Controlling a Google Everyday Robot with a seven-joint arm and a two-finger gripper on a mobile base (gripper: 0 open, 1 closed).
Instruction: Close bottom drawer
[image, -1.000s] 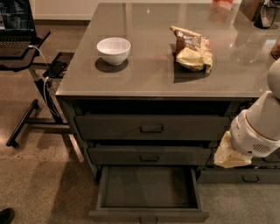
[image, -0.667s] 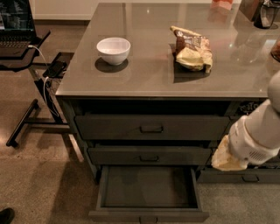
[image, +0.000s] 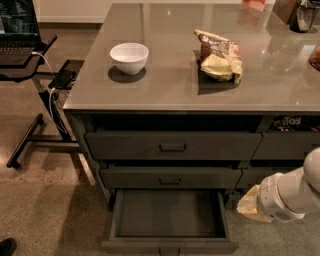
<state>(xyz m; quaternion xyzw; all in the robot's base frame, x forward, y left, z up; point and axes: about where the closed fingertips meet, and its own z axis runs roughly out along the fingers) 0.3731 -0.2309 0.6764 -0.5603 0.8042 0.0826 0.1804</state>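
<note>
The bottom drawer (image: 170, 220) stood pulled well out below the tabletop (image: 175, 85), its inside bare. Your end effector (image: 250, 206) hung just right of the drawer, beside its side wall; whether it was clenched or released could not be told. To close it well, you needed to come round to the drawer's front near the pull (image: 169, 250) and push straight in, so it would not skew.

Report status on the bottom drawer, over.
Gripper low, just off the bottom drawer at its right side. Drawer pulled out, nothing inside. No obstruction seen in its path.
</note>
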